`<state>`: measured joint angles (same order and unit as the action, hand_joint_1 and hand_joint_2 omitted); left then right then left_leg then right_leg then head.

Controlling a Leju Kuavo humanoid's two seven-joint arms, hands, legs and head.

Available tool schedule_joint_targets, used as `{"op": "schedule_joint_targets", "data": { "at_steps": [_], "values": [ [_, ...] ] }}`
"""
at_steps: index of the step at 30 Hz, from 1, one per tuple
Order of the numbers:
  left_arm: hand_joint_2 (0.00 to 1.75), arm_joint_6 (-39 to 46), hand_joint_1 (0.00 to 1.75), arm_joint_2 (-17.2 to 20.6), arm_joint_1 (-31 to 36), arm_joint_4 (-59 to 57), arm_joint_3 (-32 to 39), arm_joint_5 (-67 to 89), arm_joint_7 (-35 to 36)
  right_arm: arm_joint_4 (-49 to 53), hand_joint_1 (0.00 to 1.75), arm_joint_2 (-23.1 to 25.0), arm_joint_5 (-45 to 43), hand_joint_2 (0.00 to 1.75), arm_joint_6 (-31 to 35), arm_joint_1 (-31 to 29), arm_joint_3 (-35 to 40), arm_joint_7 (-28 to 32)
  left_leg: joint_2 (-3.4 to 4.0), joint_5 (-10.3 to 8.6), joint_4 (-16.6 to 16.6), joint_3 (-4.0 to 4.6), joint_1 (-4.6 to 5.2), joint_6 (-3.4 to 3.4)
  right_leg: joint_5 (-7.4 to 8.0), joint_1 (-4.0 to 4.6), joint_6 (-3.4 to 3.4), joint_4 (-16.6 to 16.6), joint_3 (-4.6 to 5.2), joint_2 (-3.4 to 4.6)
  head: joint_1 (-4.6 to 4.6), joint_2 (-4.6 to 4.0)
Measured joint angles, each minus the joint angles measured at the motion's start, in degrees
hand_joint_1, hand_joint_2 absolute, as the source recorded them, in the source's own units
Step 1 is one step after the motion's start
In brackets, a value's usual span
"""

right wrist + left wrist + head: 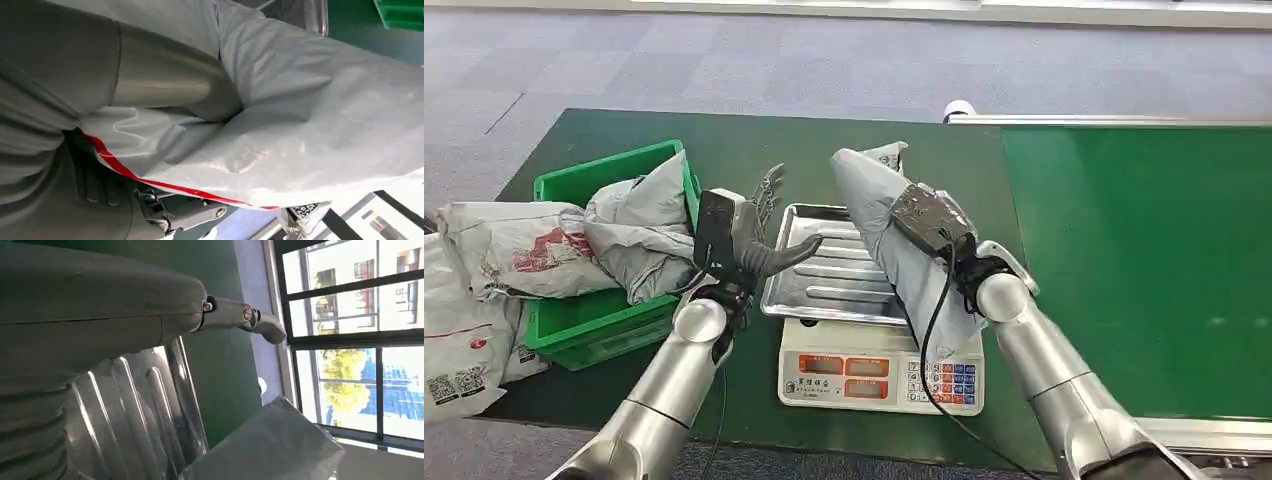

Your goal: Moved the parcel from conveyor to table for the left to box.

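Parcel (879, 215) gripped by right hand (944, 235), fingers hidden; left hand (749, 235) fingers spread, empty.

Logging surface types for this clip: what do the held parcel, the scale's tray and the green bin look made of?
Parcel in the right hand: thin grey plastic mailer film, glossy and wrinkled. Tray on the scale: probably stainless steel, ribbed, mirror-like reflections. Green bin: moulded rigid plastic, smooth, slightly shiny.
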<state>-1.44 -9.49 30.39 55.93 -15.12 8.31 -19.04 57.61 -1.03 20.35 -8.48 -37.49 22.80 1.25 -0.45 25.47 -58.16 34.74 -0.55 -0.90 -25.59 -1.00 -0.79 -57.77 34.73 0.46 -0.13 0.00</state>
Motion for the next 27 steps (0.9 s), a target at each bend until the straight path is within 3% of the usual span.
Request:
{"op": "schedule_joint_targets", "data": {
  "at_steps": [3,4,18,27],
  "values": [
    [1.75,0.0,0.0,-0.17,0.29,-0.22,0.2,0.52,0.17,-0.37,1.75,1.07,0.98,1.75,0.59,0.47,0.35,-0.67,0.02,0.0,0.0,-0.01,0.0,0.0,0.0,0.0,0.0,0.0,0.0,0.02,0.0,0.0],
    [1.75,0.09,0.0,-0.28,0.35,-0.24,0.26,0.79,0.17,-0.37,0.0,1.38,1.49,1.75,0.85,0.76,0.41,-0.92,0.02,0.0,0.0,-0.01,0.0,0.0,0.0,0.0,0.0,0.0,0.0,0.02,0.0,0.0],
    [1.75,2.12,0.0,-0.48,-0.41,-0.24,0.61,3.04,-0.85,-0.54,0.0,2.97,2.82,1.75,4.57,4.2,0.26,0.02,-0.02,0.01,-0.01,0.0,0.01,0.0,-0.01,-0.03,0.0,0.01,0.0,-0.02,0.0,0.0],
    [1.75,4.79,0.0,-0.07,-1.53,0.5,0.92,4.88,-3.91,-3.93,0.0,0.35,-6.39,1.75,5.07,3.13,-4.44,9.51,-0.08,0.0,-0.03,0.0,0.04,0.01,0.01,-0.07,-0.01,0.01,-0.03,-0.06,0.0,0.0]
  ]
}}
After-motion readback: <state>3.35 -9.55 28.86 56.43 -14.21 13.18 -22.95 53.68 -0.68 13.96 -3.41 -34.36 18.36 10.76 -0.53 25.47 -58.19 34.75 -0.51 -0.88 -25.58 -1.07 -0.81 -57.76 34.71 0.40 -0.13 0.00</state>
